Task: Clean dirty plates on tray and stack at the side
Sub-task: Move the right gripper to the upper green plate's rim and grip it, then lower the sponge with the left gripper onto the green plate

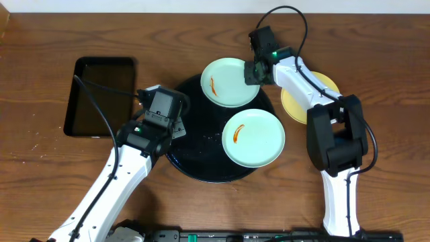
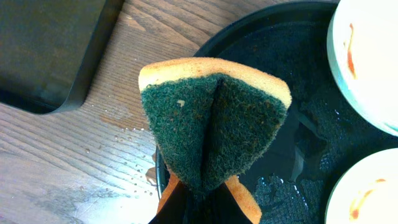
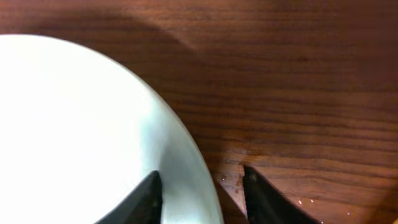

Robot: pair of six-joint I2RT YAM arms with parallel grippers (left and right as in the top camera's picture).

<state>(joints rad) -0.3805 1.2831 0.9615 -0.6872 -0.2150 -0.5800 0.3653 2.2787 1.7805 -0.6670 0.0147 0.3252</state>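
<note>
Two mint plates sit on the round black tray [image 1: 195, 165], and neither is clean. The far plate [image 1: 227, 82] has an orange smear [image 1: 211, 85] near its left edge. The near plate [image 1: 253, 137] has one too. A yellow plate [image 1: 293, 107] lies off the tray on the counter [image 1: 383, 202] to the right, partly hidden under the right arm.

The right hand [image 3: 202, 196] is at the far plate's right edge. Its fingers are spread, one over the plate and one outside it above the wood. The rim runs between them with a gap on each side, so it is not pinched.

The left hand [image 2: 198, 204] is pressed together on a folded sponge [image 2: 211, 124], green side out, above the tray's left edge.

The likely trouble is the grip on that rim. The rim is thin and the tray looks wet, so a shallow pinch could slip and let the plate drop onto the tray or tip against the near plate. Scrubbing with the sponge before the plate is held firm could push it sideways. A rectangular black tray [image 1: 101, 96] lies well apart on the left.
</note>
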